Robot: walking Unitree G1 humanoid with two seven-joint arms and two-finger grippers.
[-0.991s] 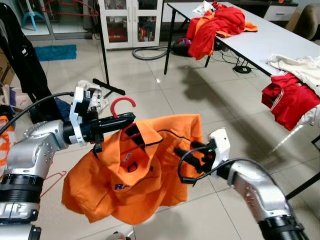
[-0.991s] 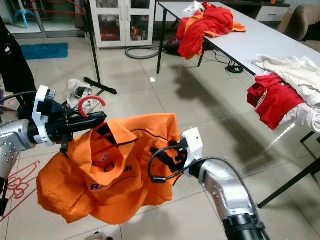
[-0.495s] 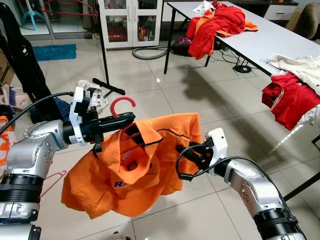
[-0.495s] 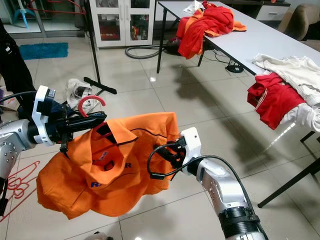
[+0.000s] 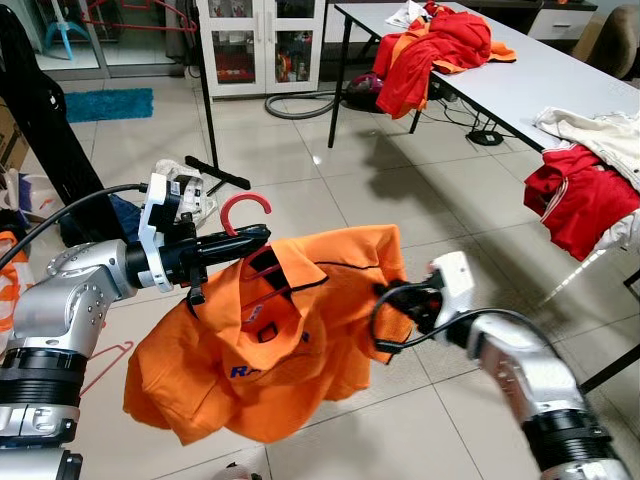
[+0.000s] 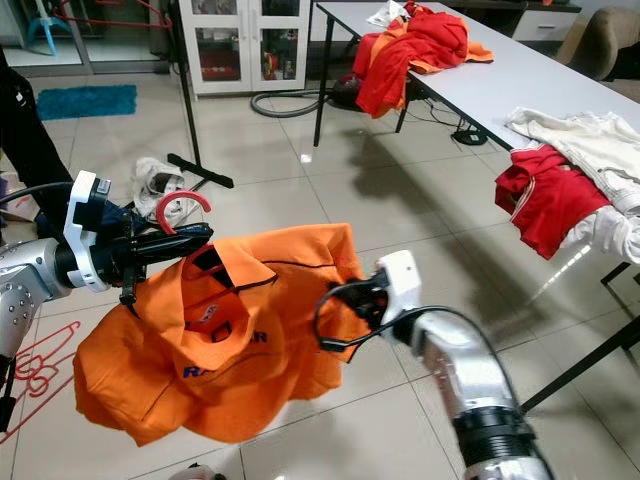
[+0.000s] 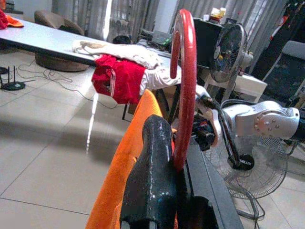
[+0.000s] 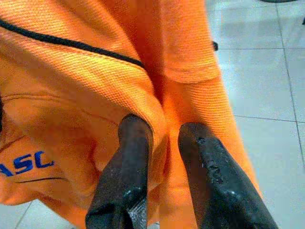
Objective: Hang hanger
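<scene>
Nearest the robot, the right gripper [image 8: 164, 191] has its fingers [image 8: 126, 167] parted around a fold at the orange polo shirt [image 5: 270, 350]'s shoulder, not clamped. Leftward, the left gripper [image 5: 245, 243] is clenched on the red hanger [image 5: 246, 210]'s neck, hook upward, its long axis running across toward the right arm. Farther off stands the black rack pole [image 5: 208, 100], nearer the left arm, which I judge should carry the hook there.

The long white surface [image 5: 530, 85] carries a heap of red and orange garments [image 5: 432, 45] at its far end, and nearer, a cream garment [image 5: 595, 135] beside a red one [image 5: 575, 200] draped over its edge.
</scene>
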